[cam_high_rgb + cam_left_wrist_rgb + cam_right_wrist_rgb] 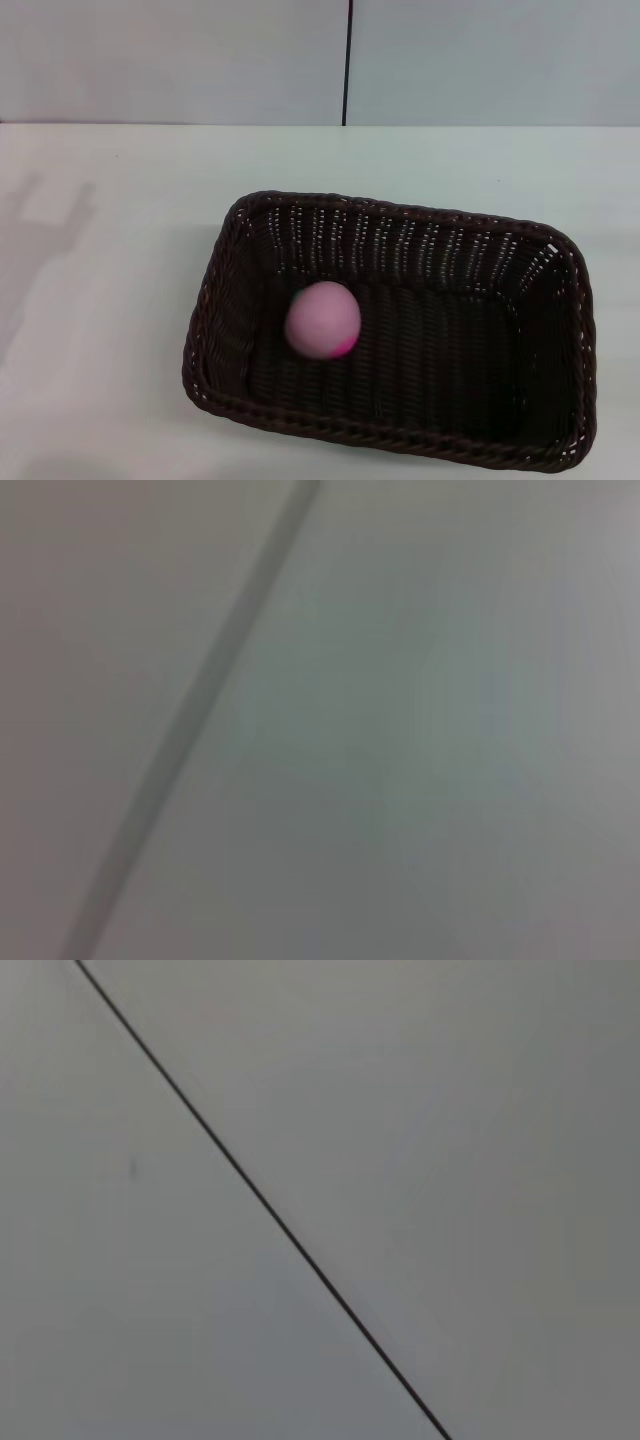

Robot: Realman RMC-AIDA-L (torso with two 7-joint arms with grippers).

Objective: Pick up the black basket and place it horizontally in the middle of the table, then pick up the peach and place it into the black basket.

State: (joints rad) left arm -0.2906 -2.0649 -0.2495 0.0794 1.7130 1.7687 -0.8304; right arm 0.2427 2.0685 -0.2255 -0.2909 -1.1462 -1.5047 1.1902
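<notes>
The black basket (400, 225) lies lengthwise across the white table (110, 300) in the head view, a little right of the middle and near the front edge. The peach (322, 320), pale pink with a magenta blotch, lies inside the basket on its floor, toward its left end. Neither gripper shows in any view. Both wrist views show only a plain grey surface with one dark seam line.
A grey wall with a dark vertical seam (348, 60) stands behind the table's far edge. A faint shadow (45, 215) falls on the table's left part.
</notes>
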